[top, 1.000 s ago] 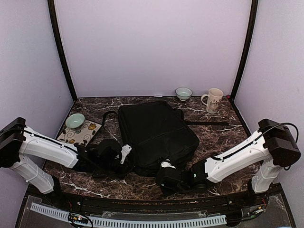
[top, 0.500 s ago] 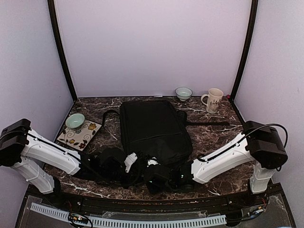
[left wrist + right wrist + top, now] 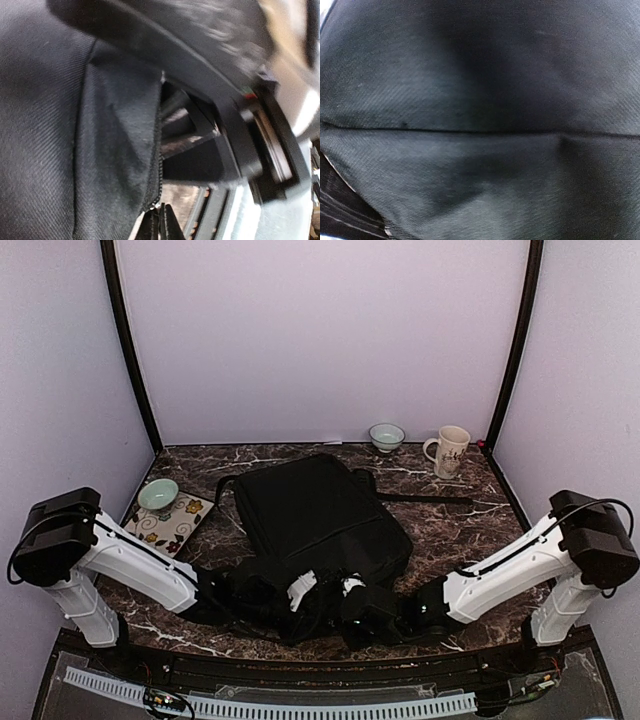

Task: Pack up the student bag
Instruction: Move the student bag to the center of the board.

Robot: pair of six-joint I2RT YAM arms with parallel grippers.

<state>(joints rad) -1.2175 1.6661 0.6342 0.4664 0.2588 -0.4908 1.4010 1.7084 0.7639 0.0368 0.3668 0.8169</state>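
From above, the student bag [image 3: 315, 515] lies flat and skewed in the middle of the dark marbled surface [image 3: 470, 530]. Its strap [image 3: 430, 500] trails out from its right side. My left claw [image 3: 300, 590] and my right claw [image 3: 352, 592] sit close together at the bag's near edge, both pressed into the black fabric. From this height I cannot tell how either pair of jaws stands. Beyond the bag's far right corner stand a small bowl [image 3: 386, 436] and a mug [image 3: 447, 451]. Left of the bag, a teal bowl [image 3: 158, 494] rests on a patterned board [image 3: 170, 523].

My left wrist camera shows the student bag [image 3: 45, 125] filling the left half of the picture. The zipper edge [image 3: 159, 170] runs down to my left claw [image 3: 160, 227], whose tips are together. Whether they pinch the edge I cannot tell. Right of the bag there is a blurred black and white machine part.

My right wrist camera shows almost nothing but the student bag [image 3: 480, 100], with one seam [image 3: 470, 131] running across it. A sliver of the surface [image 3: 340, 210] shows at the lower left corner. My own jaws are hidden here, so I cannot say whether they are apart or gripping.
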